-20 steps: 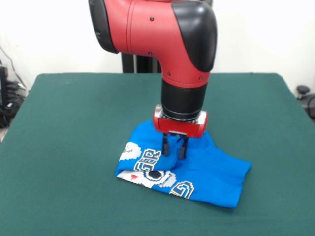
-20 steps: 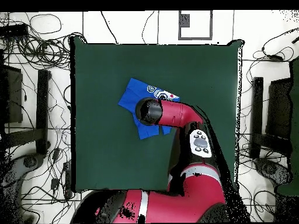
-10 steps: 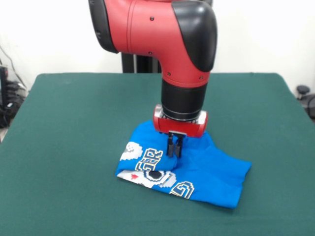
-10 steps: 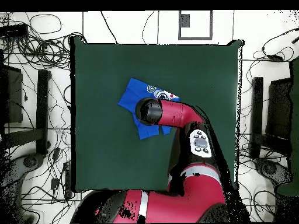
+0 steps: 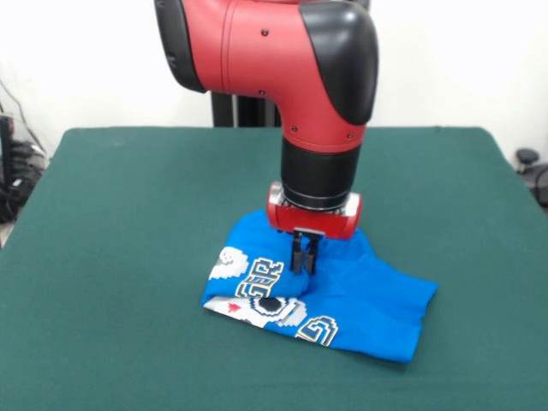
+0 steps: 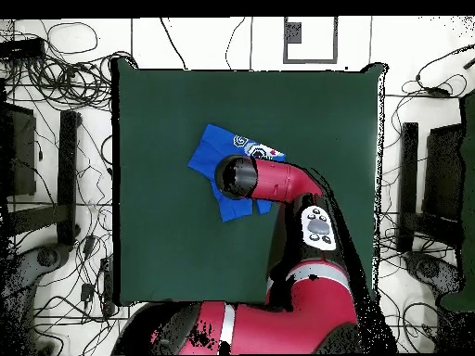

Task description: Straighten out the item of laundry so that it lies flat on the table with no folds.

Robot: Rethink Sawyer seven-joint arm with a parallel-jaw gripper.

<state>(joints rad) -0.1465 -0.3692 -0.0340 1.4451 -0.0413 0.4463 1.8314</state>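
The table (image 5: 128, 214) spreads wide on every side of the gripper (image 5: 304, 259), and the item of laundry (image 5: 360, 295) lies bunched directly under it. The gripper's fingers are pinched together on a ridge of the blue cloth. The fabric looks light, limp and prone to slip, so a hem or sleeve edge just beside the gripper would likely spread it better.

A bright blue T-shirt (image 5: 342, 295) is seen crumpled and folded over on the dark green bench (image 5: 128, 214), near its middle, its pixel-style graphic partly shown along one folded edge.
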